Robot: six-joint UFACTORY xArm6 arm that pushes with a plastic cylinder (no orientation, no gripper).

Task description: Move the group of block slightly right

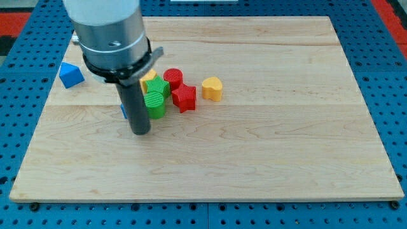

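A cluster of blocks sits left of the board's middle: a green round block [154, 104], a green star block [159, 86], a yellow block [149, 77] partly behind the rod, a red cylinder [173, 77] and a red star block [184, 97]. A yellow heart block [212, 88] lies just to the right, apart. A sliver of a blue block [123, 111] shows behind the rod. My tip [140, 131] rests on the board at the cluster's lower left, just beside the green round block.
A blue block [70, 75] lies alone near the wooden board's left edge [44, 108]. The arm's grey body [108, 28] hides the board's upper left. Blue pegboard [388, 76] surrounds the board.
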